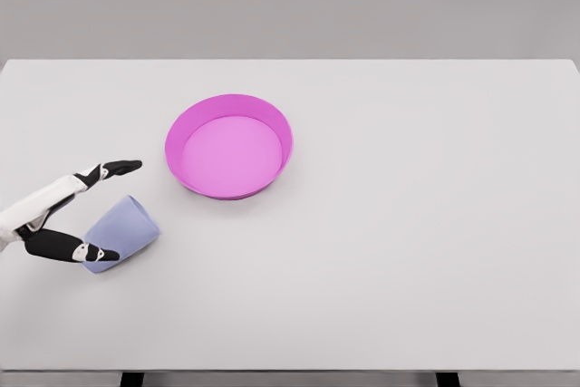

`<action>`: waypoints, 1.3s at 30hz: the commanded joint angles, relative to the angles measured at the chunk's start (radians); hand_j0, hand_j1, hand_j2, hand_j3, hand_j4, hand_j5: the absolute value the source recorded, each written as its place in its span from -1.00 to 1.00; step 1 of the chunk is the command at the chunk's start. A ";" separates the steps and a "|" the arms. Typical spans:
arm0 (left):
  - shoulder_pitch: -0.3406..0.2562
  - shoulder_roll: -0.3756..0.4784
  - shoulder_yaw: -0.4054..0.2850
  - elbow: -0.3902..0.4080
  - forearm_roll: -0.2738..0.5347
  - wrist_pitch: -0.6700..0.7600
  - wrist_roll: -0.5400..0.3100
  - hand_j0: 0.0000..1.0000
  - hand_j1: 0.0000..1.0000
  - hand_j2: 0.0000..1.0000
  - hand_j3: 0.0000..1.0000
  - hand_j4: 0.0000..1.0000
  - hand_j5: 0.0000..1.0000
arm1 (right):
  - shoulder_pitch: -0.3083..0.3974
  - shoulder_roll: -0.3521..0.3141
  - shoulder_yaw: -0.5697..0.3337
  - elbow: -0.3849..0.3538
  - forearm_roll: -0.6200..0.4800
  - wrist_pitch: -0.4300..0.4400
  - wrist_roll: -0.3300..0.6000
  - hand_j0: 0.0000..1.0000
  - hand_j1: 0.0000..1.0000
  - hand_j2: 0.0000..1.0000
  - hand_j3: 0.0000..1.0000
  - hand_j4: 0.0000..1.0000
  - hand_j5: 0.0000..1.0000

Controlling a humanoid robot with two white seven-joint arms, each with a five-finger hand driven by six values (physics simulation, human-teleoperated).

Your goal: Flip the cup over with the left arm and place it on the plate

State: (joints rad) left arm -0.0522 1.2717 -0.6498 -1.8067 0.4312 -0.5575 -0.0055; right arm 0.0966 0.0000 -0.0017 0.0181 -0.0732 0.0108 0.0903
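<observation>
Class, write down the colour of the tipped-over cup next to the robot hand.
Pale lavender-blue: the small tapered cup lying on its side, clearest in the head view.

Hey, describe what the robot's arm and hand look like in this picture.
Only the left hand shows: a white forearm and back-of-hand shell, slim black fingers with small white patches at the joints. No cables or markings are visible. The right arm is out of view.

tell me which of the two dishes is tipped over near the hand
The lavender cup, tilted on the table beside the left hand. The pink plate sits flat and apart, farther back.
</observation>
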 commanded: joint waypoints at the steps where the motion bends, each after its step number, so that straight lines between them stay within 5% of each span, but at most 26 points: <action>1: 0.000 0.002 0.001 0.000 0.004 -0.012 -0.001 1.00 1.00 1.00 1.00 1.00 1.00 | 0.000 0.000 0.000 0.000 0.000 0.000 0.000 1.00 1.00 1.00 1.00 1.00 1.00; 15: -0.023 -0.046 0.036 0.003 0.001 -0.041 -0.001 1.00 1.00 1.00 1.00 1.00 1.00 | 0.000 0.000 0.000 0.000 0.001 0.000 0.000 1.00 1.00 1.00 1.00 1.00 1.00; 27: -0.011 0.319 0.030 0.003 0.006 -0.053 -0.001 1.00 1.00 1.00 1.00 1.00 1.00 | 0.000 0.000 0.000 0.000 0.001 0.000 0.000 1.00 1.00 1.00 1.00 1.00 1.00; 32: -0.002 0.360 0.030 0.001 0.070 -0.053 0.002 1.00 1.00 1.00 1.00 1.00 1.00 | 0.000 0.000 0.000 0.000 0.000 0.000 0.000 1.00 1.00 1.00 1.00 1.00 1.00; 39: -0.014 0.285 0.033 0.000 0.123 0.077 0.062 1.00 1.00 1.00 1.00 1.00 1.00 | 0.000 0.000 0.000 0.000 0.000 0.000 0.000 1.00 1.00 1.00 1.00 1.00 1.00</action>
State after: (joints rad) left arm -0.0710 1.5821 -0.6179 -1.8068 0.5303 -0.5136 0.0444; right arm 0.0966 0.0000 -0.0017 0.0181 -0.0737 0.0108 0.0903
